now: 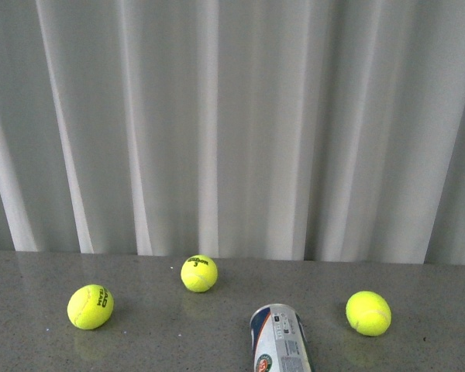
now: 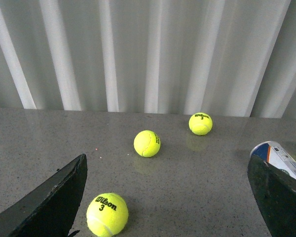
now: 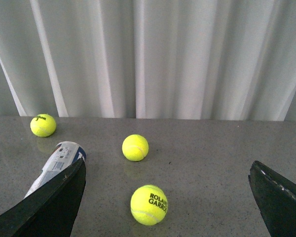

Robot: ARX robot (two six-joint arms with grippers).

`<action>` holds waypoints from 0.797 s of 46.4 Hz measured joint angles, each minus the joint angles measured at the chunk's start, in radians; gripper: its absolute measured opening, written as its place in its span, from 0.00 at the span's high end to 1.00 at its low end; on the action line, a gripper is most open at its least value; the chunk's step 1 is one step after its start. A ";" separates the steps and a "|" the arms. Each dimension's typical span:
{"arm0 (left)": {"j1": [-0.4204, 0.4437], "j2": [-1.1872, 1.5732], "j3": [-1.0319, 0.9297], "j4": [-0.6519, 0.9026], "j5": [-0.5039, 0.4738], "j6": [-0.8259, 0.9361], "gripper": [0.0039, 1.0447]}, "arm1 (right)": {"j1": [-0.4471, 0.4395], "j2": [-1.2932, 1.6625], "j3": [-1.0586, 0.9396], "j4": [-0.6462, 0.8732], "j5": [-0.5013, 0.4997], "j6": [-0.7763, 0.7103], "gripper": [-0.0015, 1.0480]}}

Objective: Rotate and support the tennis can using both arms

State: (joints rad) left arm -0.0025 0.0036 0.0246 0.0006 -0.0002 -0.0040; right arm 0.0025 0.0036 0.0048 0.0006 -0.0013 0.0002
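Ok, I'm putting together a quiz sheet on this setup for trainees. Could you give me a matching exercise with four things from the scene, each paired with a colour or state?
Things:
1. tennis can
2. Roland Garros ball
3. curtain
4. table

Descriptions:
A. grey, speckled
B. yellow-green
C. lying on its side
D. white, pleated

Pairs: 1-C, 2-B, 3-D, 4-A.

I list: right gripper (image 3: 167,165), jaws wide apart. Tennis can (image 3: 56,159) lying on grey worktop (image 3: 212,143), partly behind one finger (image 3: 49,207). Yellow-green balls: far ball (image 3: 43,125), middle ball (image 3: 135,147), Roland Garros ball (image 3: 149,205). White curtain (image 3: 163,54) behind.
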 joint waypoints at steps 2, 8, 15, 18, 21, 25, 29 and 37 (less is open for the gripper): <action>0.000 0.000 0.000 0.000 0.000 0.000 0.06 | 0.000 0.000 0.000 0.000 0.000 0.000 0.07; 0.000 0.000 0.000 0.000 0.000 0.000 0.06 | 0.000 0.000 0.000 0.000 0.000 0.000 0.07; 0.000 0.000 0.000 0.000 0.000 0.000 0.06 | 0.000 0.000 0.000 0.000 0.000 0.000 0.07; 0.000 0.000 0.000 0.000 0.000 0.000 0.06 | 0.000 0.000 0.000 0.000 0.000 0.000 0.07; 0.000 0.000 0.000 0.000 0.000 0.000 0.06 | -0.007 0.020 0.015 -0.042 -0.029 0.018 0.07; 0.000 0.000 0.000 0.000 0.000 0.000 0.06 | 0.000 0.227 0.117 -0.188 -0.075 0.089 0.07; 0.000 0.000 0.000 0.000 0.000 0.000 0.06 | 0.049 0.507 0.229 -0.151 -0.072 0.150 0.07; 0.000 0.000 0.000 0.000 0.000 0.000 0.06 | 0.183 1.062 0.505 -0.138 -0.112 0.238 0.07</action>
State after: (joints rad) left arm -0.0025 0.0032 0.0242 0.0006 -0.0002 -0.0040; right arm 0.1856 1.0653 0.5102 -0.1379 -0.1135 0.2386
